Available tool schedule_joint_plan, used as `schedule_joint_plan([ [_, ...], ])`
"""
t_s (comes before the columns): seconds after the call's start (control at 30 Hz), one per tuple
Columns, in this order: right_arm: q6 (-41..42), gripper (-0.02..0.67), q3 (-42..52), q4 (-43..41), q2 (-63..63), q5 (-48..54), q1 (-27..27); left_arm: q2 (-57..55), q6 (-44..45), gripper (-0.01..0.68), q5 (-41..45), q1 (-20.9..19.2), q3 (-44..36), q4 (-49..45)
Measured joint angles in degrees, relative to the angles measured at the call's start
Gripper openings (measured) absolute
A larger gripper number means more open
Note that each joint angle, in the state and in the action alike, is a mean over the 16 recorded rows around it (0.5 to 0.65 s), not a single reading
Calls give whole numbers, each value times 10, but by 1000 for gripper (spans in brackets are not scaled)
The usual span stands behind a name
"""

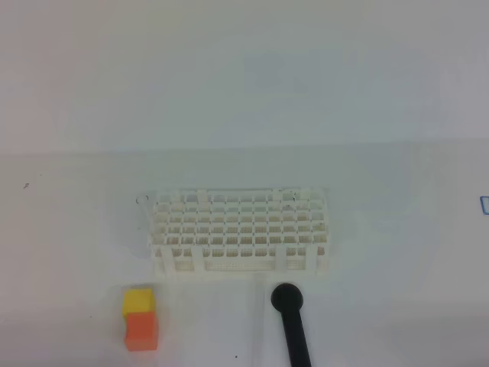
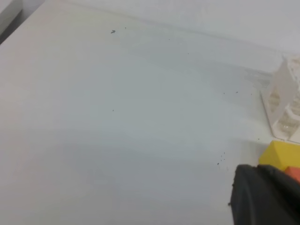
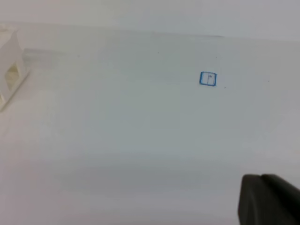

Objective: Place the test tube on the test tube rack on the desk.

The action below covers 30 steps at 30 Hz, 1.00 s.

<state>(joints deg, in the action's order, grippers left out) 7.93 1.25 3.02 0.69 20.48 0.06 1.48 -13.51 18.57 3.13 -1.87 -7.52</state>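
The white lattice test tube rack (image 1: 241, 233) stands on the white desk (image 1: 382, 306) at its middle. One end of the test tube rack (image 2: 286, 108) shows at the right edge of the left wrist view, and a corner of it (image 3: 11, 65) at the left edge of the right wrist view. No test tube shows clearly; a faint clear outline (image 1: 142, 222) lies by the rack's left end, and I cannot tell what it is. Neither gripper appears in the exterior view. Only a dark corner of my left gripper (image 2: 262, 197) and of my right gripper (image 3: 269, 199) shows, each shut and holding nothing I can see.
A yellow-and-orange block (image 1: 140, 319) sits at the front left of the rack, also seen as a yellow block (image 2: 281, 154). A black rod with a round end (image 1: 290, 321) lies in front of the rack. A small blue square mark (image 3: 207, 78) is on the desk at the right.
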Motion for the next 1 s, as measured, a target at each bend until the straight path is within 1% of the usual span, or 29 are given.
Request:
schedule_joint_plan([
  [0.67, 0, -1, 0, 0, 0, -2, 0, 0, 0, -1, -8, 0, 0, 1],
  [0.8, 0, -1, 1, 1, 0, -20, 0, 0, 1, -1, -44, 0, 0, 2],
  [1.0, 1, -1, 3, 3, 0, -95, 0, 0, 1, -1, -145, 0, 0, 3],
])
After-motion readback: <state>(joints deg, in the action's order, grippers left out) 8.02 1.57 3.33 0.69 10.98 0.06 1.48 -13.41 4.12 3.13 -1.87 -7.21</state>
